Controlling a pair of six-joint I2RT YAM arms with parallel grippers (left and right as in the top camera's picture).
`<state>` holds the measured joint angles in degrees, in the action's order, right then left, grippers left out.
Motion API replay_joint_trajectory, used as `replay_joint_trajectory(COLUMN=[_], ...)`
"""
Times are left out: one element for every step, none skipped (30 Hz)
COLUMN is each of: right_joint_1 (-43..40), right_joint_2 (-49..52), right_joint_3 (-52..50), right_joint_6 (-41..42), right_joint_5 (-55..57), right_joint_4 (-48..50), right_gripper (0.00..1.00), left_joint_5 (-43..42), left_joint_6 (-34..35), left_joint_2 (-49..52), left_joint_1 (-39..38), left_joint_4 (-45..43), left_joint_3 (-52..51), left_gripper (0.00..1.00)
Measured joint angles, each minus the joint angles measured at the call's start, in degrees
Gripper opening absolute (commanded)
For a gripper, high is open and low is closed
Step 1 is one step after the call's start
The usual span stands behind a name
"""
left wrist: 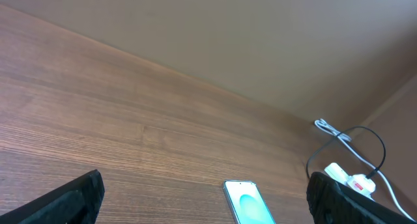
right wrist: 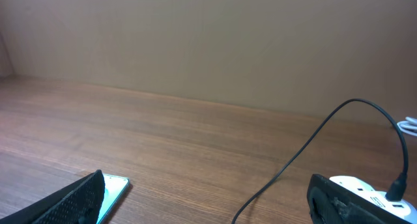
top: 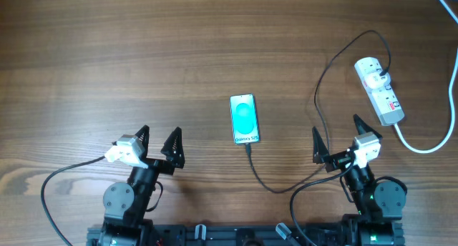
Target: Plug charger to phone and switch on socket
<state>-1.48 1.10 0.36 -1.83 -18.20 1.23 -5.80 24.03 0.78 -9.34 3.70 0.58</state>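
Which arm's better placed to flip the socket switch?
Right, probably. The socket lies on the table's right side, just ahead of the open right fingers. The left fingers sit on the far side of the phone, a much longer reach.

Robot lab workbench: wood-grain table (top: 143, 60), bare beige wall (right wrist: 195, 35), left arm (top: 132, 192) and right arm (top: 372, 192).

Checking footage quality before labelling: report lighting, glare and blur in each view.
Overhead: even light, table grain sharp, pale glare on the wood at the left, phone screen glowing bright. Left wrist: grain sharp, its fingers dark and featureless at the lower corners. Right wrist: slightly softer overall, cable readable against the plain backdrop, fingers equally dark.
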Motion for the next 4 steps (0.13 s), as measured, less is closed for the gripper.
replay_joint_trajectory(right_joint_1=[0.0,0.0,0.0,0.0], right_joint_2=[0.0,0.0,0.0,0.0], right_joint_3=[0.0,0.0,0.0,0.0], right_joint_6=[0.0,0.0,0.0,0.0], right_joint_5=[0.0,0.0,0.0,0.0], right_joint_4=[0.0,0.0,0.0,0.0], right_gripper=[1.0,1.0,1.0,1.0], left_joint_5=[0.0,0.0,0.0,0.0], left_joint_6=[0.0,0.0,0.0,0.0], left_joint_2=[0.0,0.0,0.0,0.0], left_joint_1=[0.0,0.0,0.0,0.0], left_joint_4=[0.0,0.0,0.0,0.0], left_joint_3=[0.0,0.0,0.0,0.0], left_gripper=[1.0,1.0,1.0,1.0])
